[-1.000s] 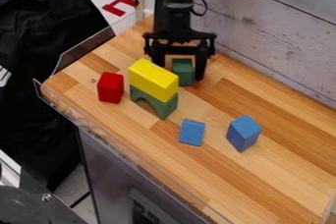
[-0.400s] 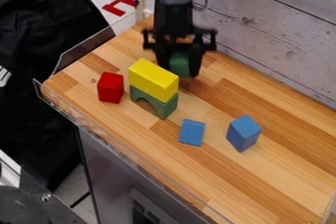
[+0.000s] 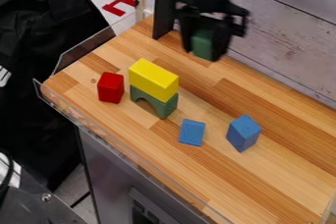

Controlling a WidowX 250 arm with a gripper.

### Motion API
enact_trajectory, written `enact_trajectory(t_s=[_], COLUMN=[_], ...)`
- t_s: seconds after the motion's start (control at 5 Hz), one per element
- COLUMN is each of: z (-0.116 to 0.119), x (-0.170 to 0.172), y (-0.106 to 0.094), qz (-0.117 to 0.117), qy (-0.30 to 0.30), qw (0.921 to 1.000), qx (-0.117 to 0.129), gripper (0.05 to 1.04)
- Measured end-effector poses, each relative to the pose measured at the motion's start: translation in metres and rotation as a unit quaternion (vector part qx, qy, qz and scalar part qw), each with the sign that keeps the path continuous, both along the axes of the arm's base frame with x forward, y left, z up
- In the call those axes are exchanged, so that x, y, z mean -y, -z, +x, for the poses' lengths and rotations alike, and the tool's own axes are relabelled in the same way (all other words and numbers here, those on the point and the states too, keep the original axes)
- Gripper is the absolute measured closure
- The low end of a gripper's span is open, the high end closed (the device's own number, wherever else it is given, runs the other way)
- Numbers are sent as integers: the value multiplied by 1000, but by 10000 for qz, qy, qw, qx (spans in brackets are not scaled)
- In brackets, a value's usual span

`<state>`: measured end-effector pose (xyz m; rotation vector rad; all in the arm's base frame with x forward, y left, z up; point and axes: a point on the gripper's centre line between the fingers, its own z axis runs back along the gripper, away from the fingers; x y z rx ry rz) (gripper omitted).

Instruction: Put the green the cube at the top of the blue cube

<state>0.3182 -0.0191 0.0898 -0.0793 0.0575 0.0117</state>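
– Where to look for the gripper (image 3: 202, 53)?
– Toward the top of the view, above the table (image 3: 282, 169), in front of the wall (image 3: 289, 46).
– Pincers wide or narrow?
– Closed around the green cube (image 3: 202, 44), holding it up off the table.
– And for the blue cube (image 3: 243, 133)?
– Lower and to the right, on the table. Near it, on the left, see a flatter blue block (image 3: 191, 132).
– And further left?
– Find a yellow block (image 3: 153, 79) on top of a green arch (image 3: 165, 106), with a red block (image 3: 110, 88) beside them, apart.
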Motion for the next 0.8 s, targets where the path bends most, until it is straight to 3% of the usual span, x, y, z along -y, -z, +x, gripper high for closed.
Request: enact_trajectory(t_s=[0.4,0.8], z=[-12,-42], x=[42,54], y=[7,27], qz=[173,-114], qy=[1016,1079], qw=[9947,9939], qx=[-73,-218], gripper=[484,484])
